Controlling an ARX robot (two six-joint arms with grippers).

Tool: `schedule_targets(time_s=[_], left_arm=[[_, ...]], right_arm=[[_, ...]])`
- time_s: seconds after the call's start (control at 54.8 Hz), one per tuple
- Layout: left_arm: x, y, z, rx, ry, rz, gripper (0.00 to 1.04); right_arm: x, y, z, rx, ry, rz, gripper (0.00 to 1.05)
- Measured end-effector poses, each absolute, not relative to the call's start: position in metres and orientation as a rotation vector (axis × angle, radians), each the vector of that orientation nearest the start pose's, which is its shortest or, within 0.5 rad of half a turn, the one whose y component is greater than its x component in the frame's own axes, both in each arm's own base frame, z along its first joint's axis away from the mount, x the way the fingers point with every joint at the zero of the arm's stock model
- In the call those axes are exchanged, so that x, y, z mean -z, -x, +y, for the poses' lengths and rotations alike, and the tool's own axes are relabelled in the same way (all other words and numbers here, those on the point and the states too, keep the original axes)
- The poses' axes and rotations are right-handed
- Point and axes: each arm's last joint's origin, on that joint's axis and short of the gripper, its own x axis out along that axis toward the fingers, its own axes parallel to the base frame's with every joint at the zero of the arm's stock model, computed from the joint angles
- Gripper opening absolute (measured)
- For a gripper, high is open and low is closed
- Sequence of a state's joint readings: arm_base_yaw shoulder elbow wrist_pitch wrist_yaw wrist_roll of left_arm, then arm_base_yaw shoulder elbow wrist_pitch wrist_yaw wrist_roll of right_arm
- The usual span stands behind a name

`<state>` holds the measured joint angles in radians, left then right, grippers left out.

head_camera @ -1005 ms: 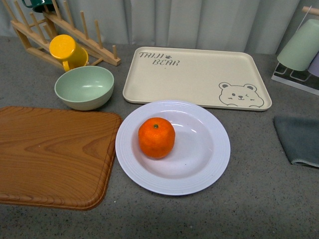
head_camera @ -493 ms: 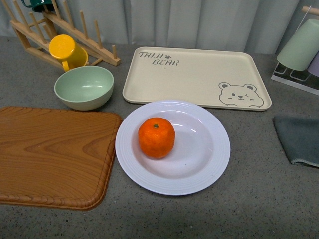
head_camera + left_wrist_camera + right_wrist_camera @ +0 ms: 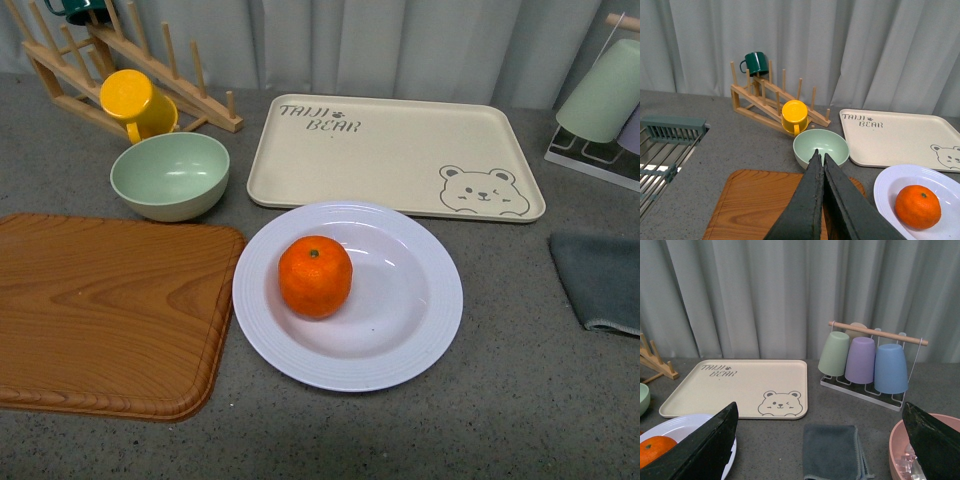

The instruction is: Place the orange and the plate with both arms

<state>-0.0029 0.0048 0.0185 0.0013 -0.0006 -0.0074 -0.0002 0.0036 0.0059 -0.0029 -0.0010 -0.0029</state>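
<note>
On grey counter, centre front: orange (image 3: 315, 276) in plate (image 3: 420, 330), left of the well's middle, stem spot up.
Nearest robot, left gripper (image 3: 820, 156) over wooden board (image 3: 105, 310), fingers pressed together, holding nothing; right gripper (image 3: 818, 405) with fingers spread wide, empty, over counter by grey cloth (image 3: 600, 280). Bare counter strip in front of plate's near rim. Left rim just beside board's right edge, thin gap only. Open counter between right rim and cloth. Far rim right at near edge of bear tray (image 3: 400, 150), touching or not: cannot tell. Mint bowl (image 3: 170, 175) beyond board's far corner, apart from plate. Farthest back, yellow mug (image 3: 135, 100) on wooden rack (image 3: 212, 108) at left, cup stand (image 3: 590, 162) at right.
</note>
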Motion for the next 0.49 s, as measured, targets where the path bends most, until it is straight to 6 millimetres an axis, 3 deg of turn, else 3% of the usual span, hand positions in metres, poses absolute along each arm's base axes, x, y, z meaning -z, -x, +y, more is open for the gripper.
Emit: schedule_targets(time_s=[0.256,0.365,0.493], left_arm=[[-0.17,-0.097,0.0,0.002,0.007,-0.015,0.45],[-0.17,-0.097,0.0,0.003,0.008,-0.015,0.65],[-0.17,-0.097,0.0,0.002,0.007,-0.015,0.84]], right_arm=[[-0.165,-0.098,0.0,-0.002,0.004,0.007,0.96],[-0.162,-0.101,0.002,-0.032,0.047,0.267,0.96],[-0.157,-0.114,0.005,-0.051,0.06,0.324,0.96]])
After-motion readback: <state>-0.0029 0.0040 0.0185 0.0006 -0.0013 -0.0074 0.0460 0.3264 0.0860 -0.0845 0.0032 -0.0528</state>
